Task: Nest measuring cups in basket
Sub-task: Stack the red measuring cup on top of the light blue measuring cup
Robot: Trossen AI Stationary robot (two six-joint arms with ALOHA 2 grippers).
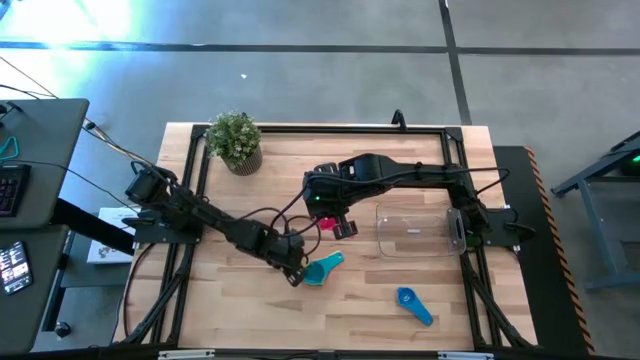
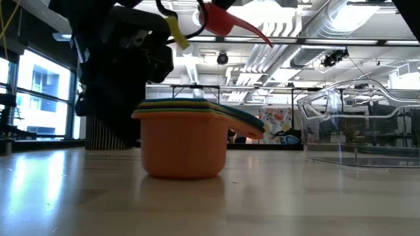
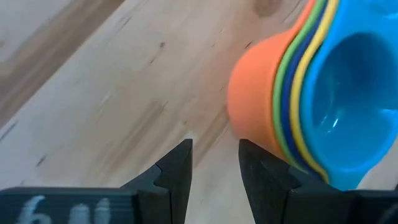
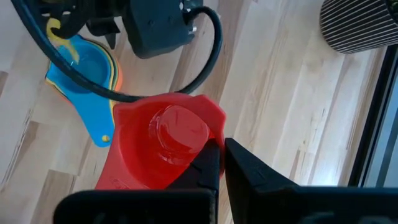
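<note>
Nearest the front edge of the wooden tabletop [image 1: 240,310], right of centre, lies a single blue plastic measuring cup [image 1: 413,303], flat on the wood and well apart from the rest.

Behind it, near the middle of the tabletop, stands a nested stack of plastic measuring cups [image 2: 184,141]: an orange cup outermost, with green, blue and yellow rims showing inside it, and a teal-blue cup innermost, handles pointing one way. The left gripper [image 3: 214,165] sits just beside the stack's orange wall, its fingers [image 3: 176,177] parted by a narrow gap with nothing between them; whether one finger touches the cup cannot be told.

Just beyond the stack, the right gripper [image 4: 219,163] hangs above the tabletop, clamped on the rim of a red-magenta plastic measuring cup [image 4: 163,146], which is held clear of the wood and tilted, handle out.

To the right of that, towards the tabletop's right edge, stands the clear rectangular plastic basket [image 1: 415,232] with rounded corners; no cup is seen inside it.

Farthest back, near the rear left corner, stands a small green plant in a ribbed round pot [image 1: 236,142].
</note>
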